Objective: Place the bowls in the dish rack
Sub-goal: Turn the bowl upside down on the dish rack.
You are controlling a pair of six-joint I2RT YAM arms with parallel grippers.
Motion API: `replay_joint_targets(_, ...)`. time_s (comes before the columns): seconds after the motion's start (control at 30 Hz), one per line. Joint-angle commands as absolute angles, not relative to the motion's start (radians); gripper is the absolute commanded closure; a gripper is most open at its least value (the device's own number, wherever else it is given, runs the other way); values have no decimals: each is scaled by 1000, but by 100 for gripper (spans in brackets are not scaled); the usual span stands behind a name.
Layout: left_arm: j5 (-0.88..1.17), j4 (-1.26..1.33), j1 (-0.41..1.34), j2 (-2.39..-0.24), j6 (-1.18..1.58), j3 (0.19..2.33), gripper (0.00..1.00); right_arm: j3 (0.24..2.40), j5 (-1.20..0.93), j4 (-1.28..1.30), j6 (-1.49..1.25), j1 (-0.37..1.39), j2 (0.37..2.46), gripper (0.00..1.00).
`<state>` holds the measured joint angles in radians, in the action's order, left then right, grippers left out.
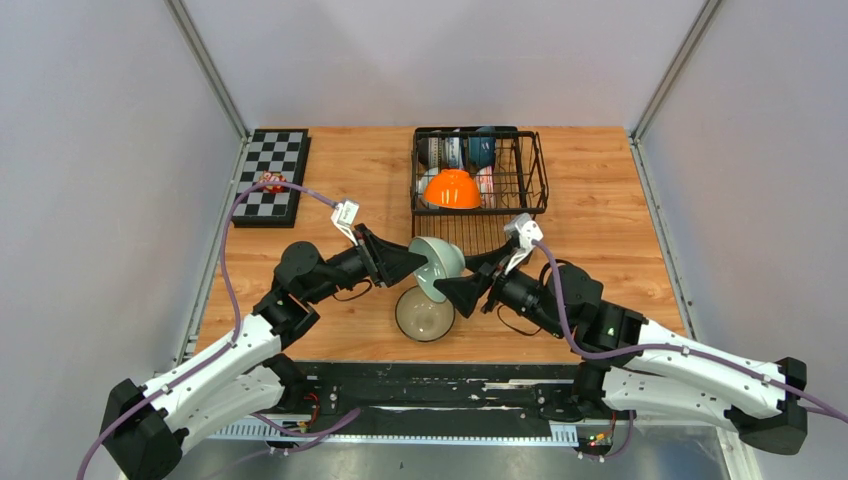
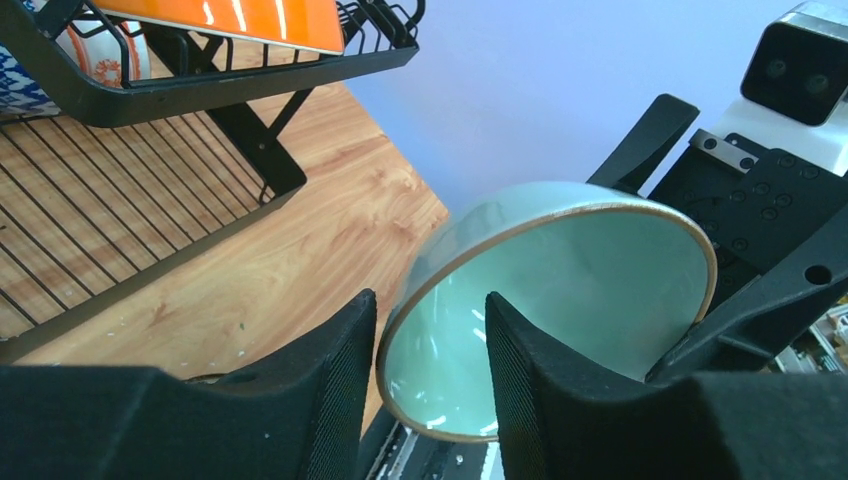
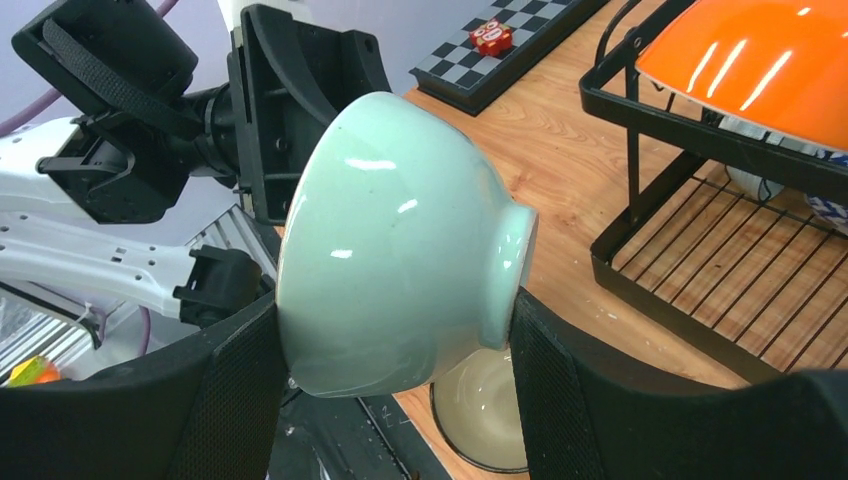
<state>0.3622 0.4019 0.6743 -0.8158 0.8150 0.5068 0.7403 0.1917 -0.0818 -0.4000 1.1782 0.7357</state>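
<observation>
- Your right gripper is clamped on the pale green bowl, 1 pad at the rim side and 1 at the foot. The bowl hangs on its side above the table, just in front of the dish rack.
- Your left gripper straddles the rim, jaws apart, not pinching. Back it straight off before you swing.
- Carry with the right arm only, clear the rack's front wire, and set the bowl beside the orange bowl.
- A cream bowl sits right below, so don't dip.
- Wooden table, checkerboard far left, grey walls on 3 sides.
</observation>
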Motion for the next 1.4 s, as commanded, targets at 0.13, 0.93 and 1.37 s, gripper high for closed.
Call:
replay_joint_targets(0.13,335,358,668,-817,781,538,46,825,245,-128,-362,1186,721,97)
replay_joint_targets(0.93,113,-272,668,-730,527,814,30,1202,530,251,111,1178,819,97)
replay_joint_targets(1.37,137,-477,667,-724,408,914,29,1420,639,409,452,1096,1031,97)
